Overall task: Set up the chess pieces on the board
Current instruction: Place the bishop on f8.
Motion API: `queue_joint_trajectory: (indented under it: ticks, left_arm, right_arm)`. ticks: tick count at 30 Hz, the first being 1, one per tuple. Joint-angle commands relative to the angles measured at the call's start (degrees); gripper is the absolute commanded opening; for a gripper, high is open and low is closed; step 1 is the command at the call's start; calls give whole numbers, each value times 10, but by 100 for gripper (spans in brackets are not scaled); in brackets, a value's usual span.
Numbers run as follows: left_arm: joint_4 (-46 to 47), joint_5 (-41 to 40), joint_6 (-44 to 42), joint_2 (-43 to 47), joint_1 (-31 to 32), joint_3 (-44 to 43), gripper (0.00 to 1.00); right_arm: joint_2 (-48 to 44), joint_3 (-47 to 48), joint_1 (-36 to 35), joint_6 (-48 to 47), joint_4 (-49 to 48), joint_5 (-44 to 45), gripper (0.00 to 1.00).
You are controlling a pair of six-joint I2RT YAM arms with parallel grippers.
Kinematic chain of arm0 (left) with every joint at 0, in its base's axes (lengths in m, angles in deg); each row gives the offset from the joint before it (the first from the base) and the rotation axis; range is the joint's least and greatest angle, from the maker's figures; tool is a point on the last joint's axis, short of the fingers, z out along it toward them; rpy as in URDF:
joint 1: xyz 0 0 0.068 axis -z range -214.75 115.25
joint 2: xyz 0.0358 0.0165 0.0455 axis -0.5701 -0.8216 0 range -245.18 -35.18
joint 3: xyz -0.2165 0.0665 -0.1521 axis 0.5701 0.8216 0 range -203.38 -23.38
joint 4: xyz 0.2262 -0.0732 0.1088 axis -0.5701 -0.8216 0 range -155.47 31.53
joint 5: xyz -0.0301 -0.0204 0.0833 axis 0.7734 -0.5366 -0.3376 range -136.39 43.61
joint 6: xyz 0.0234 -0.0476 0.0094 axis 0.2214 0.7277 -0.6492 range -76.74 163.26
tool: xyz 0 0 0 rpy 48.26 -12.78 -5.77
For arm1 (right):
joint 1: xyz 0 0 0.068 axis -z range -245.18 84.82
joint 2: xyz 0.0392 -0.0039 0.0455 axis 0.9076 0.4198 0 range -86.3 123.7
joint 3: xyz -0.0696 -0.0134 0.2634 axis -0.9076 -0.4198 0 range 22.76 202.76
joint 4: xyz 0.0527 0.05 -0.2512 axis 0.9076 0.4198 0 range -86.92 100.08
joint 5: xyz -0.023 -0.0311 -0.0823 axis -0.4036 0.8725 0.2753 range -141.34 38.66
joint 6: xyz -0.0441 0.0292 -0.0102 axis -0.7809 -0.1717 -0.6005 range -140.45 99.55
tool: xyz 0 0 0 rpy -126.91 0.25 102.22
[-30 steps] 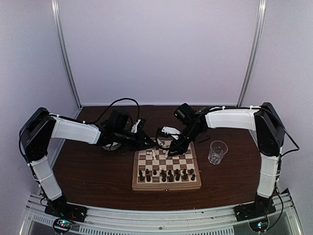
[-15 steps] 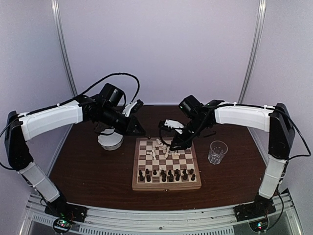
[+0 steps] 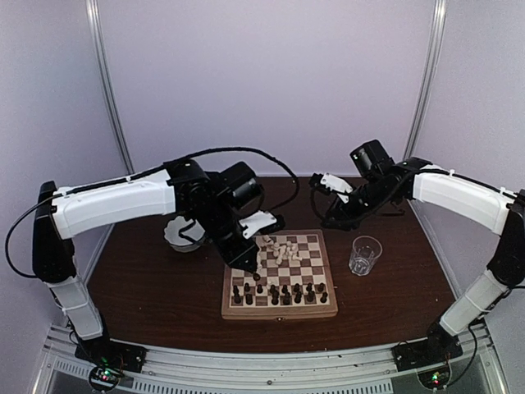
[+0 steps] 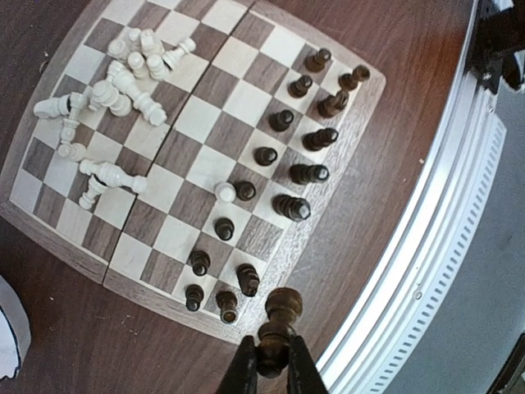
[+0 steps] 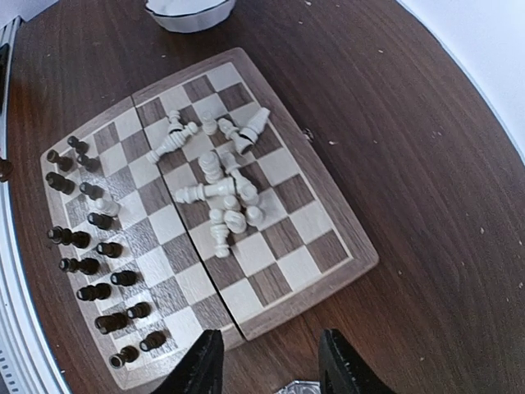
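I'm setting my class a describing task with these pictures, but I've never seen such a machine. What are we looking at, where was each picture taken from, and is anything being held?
These are two robot arms bolted to the near edge of a dark table, each ending in a two-finger gripper. The wide picture comes from a fixed camera above and behind them. The other two come from a camera on each wrist, looking down past its fingers. On the table are a chessboard, a clear glass and a white bowl. Dark chess pieces stand in rows along the board's near side; the white pieces lie mostly tumbled in a heap. The left gripper pinches one dark piece. The right gripper is open and empty.
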Motion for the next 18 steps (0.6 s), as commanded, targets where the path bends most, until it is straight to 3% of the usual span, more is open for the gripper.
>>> queue_joint_trajectory:
  ticks: [1,10,18]
  left_arm:
    - [-41,-59,-31,-38,29,-44,0]
    - [-67,-113,-42,-121,80,-110,0]
    - [-66,-149,-42,-151,85,-113,0]
  right_arm:
    - [-49,-44,41,4,-48,23,43]
    - [-58,-56,83,16,-66,15,44]
    - [-56,-61,86,15,-69,14,44]
